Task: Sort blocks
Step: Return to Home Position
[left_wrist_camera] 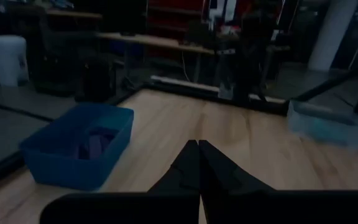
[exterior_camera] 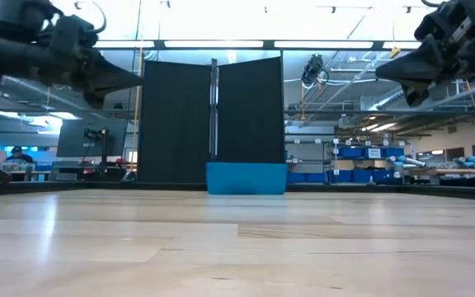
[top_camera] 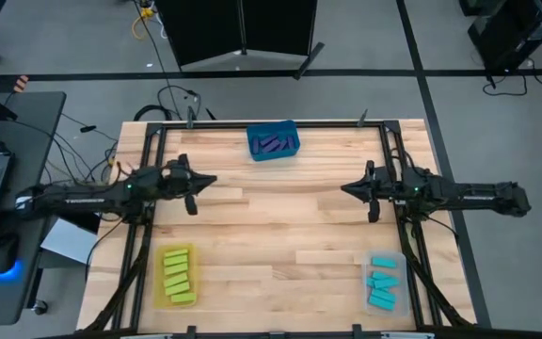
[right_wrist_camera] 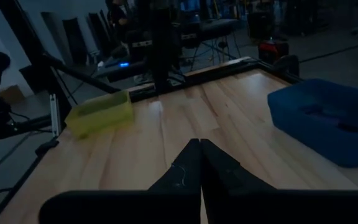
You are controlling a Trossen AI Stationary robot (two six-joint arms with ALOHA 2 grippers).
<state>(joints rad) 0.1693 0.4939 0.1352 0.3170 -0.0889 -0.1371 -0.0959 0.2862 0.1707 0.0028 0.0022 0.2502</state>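
Both arms hang over the counter (top_camera: 280, 226), the left claw (top_camera: 205, 181) and right claw (top_camera: 349, 188) each pinched together, empty. Purple blocks (top_camera: 273, 144) lie in the blue bin (top_camera: 255, 152), lime blocks (top_camera: 179, 274) in the yellow bin (top_camera: 161, 299), cyan blocks (top_camera: 382, 281) in the clear bin (top_camera: 399, 306). I judge sorting done; next I only park the arms.

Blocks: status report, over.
Left gripper shut, empty, raised at left. Right gripper shut, empty, raised at right. Purple blocks in blue bin, lime blocks in yellow bin, cyan blocks in clear bin. Nothing in the way.
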